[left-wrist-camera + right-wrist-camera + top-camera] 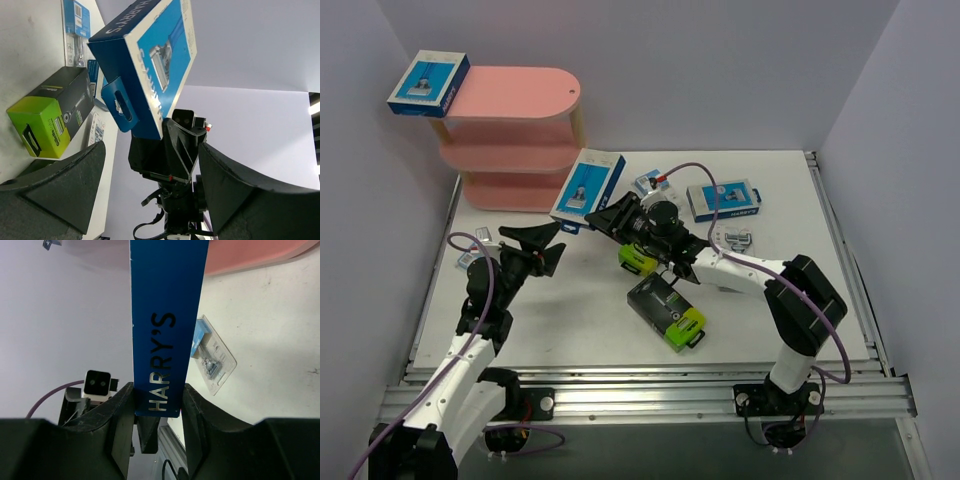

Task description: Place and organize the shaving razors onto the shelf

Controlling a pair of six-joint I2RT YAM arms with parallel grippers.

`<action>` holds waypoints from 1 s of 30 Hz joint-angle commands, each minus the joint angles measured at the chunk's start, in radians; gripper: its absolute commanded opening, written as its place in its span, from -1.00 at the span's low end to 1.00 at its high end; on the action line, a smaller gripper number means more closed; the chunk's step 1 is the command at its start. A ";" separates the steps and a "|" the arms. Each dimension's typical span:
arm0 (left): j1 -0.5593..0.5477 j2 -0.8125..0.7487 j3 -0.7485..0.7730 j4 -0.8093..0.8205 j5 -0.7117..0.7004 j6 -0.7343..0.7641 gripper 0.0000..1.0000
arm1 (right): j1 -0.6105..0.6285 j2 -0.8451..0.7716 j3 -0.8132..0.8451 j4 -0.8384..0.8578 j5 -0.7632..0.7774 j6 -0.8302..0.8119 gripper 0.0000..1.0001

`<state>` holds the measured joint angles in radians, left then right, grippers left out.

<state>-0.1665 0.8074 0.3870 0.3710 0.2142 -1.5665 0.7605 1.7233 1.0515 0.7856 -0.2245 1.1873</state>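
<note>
Left hand (152, 150) spread; blue box (150, 60) ahead; black-green box (52, 117) left.

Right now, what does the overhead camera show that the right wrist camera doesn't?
Overhead only: a blue box atop the pink shelf, another on the table, and two black boxes with lime ends. Right wrist only: the HARRY'S lettering on the held blue box. Both: the right tool clamped on that box, and the pink shelf.
</note>
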 commanded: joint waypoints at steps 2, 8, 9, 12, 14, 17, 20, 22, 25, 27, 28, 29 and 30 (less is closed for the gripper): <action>0.002 -0.007 -0.011 0.135 0.014 -0.033 0.68 | 0.033 -0.070 0.077 0.050 0.036 -0.017 -1.00; 0.004 -0.037 0.026 0.060 -0.016 0.037 0.70 | 0.068 -0.067 0.091 0.043 0.051 -0.018 -1.00; 0.004 -0.040 0.032 0.048 -0.021 0.051 0.70 | 0.071 -0.067 0.091 0.044 0.051 -0.015 -1.00; 0.002 -0.048 0.015 0.037 -0.045 0.054 0.70 | 0.085 -0.070 0.079 0.056 0.054 -0.002 -1.00; 0.004 -0.051 0.006 0.037 -0.059 0.056 0.70 | 0.086 -0.074 0.056 0.072 0.051 0.049 -1.00; 0.010 -0.071 -0.011 0.034 -0.098 0.059 0.70 | 0.091 -0.090 0.016 0.107 0.062 0.104 -1.00; 0.015 -0.077 -0.004 0.010 -0.116 0.071 0.71 | 0.102 -0.114 0.005 0.107 0.086 0.112 -1.00; 0.015 -0.076 0.001 -0.004 -0.118 0.079 0.71 | 0.108 -0.120 0.004 0.104 0.097 0.110 -1.00; 0.016 -0.070 -0.002 -0.014 -0.124 0.072 0.71 | 0.115 -0.128 0.002 0.104 0.102 0.107 -1.00; 0.015 -0.065 -0.007 -0.009 -0.124 0.054 0.70 | 0.120 -0.128 -0.004 0.113 0.111 0.107 -1.00; 0.016 -0.059 -0.008 0.003 -0.122 0.048 0.70 | 0.122 -0.126 -0.005 0.116 0.113 0.106 -1.00; 0.015 -0.053 -0.010 0.011 -0.121 0.042 0.69 | 0.129 -0.120 -0.007 0.121 0.117 0.107 -1.00; 0.015 -0.048 -0.013 0.019 -0.118 0.030 0.68 | 0.131 -0.117 -0.007 0.125 0.117 0.110 -1.00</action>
<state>-0.1570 0.7498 0.3714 0.3580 0.1074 -1.5127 0.8745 1.6550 1.0458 0.8017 -0.1375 1.2907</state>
